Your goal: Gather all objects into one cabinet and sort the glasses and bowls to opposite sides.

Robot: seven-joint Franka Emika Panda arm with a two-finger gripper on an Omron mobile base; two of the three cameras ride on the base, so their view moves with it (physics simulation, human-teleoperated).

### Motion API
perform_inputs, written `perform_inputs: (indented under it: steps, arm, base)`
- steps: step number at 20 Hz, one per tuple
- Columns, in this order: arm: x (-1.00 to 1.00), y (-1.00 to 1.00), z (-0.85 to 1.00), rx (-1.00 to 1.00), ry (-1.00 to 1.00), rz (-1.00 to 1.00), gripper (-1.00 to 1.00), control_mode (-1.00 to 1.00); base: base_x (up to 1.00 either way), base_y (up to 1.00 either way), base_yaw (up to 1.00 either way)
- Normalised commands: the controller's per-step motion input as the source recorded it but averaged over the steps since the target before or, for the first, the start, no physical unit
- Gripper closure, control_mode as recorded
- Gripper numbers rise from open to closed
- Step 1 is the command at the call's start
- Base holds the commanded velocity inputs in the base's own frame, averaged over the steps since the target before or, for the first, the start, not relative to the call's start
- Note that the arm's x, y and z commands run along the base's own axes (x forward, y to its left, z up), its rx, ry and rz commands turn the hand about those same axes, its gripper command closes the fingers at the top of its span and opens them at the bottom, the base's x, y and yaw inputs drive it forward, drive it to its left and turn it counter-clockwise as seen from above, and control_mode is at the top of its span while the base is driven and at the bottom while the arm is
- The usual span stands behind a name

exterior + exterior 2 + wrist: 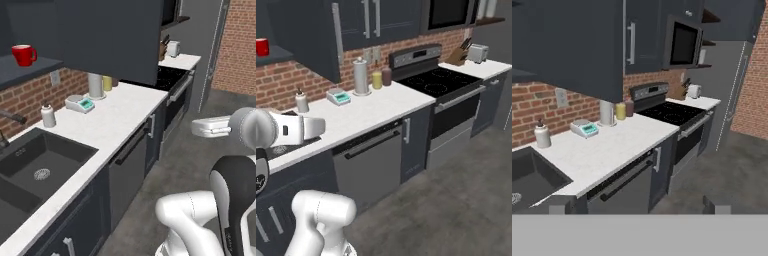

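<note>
White countertop runs along a red brick wall, with a dark sink set into it at the near end and a black stove farther along. Above the sink, the dark cabinet stands with its door swung wide, the long silver bar handle showing in the right base view. On its dark shelf sits the red mug, upright, handle toward the stove side, close to the shelf's front edge. On the counter below are a white soap bottle, a small kitchen scale, a paper towel roll and a yellow jar.

The white arm rises from its base, bends at a dark elbow joint, and carries its hand level, out over the floor in front of the lower cabinets, well apart from the shelf and the mug. The gripper points along the counter toward the stove; its two dark finger tips stand wide apart with nothing between them
</note>
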Motion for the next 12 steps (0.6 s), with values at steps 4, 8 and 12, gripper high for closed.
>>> perform_inputs:
  steps: [4,8,12]
  arm:
    - [0.0,0.0,0.0,0.0,0.0,0.0,-1.0,1.0]
    - [0.0,0.0,0.0,0.0,0.0,0.0,-1.0,1.0]
    - [0.0,0.0,0.0,0.0,0.0,0.0,-1.0,1.0]
  base:
    - [0.0,-0.16,-0.54]
    - [0.0,-0.08,-0.64]
    - [0.02,-0.16,-0.61]
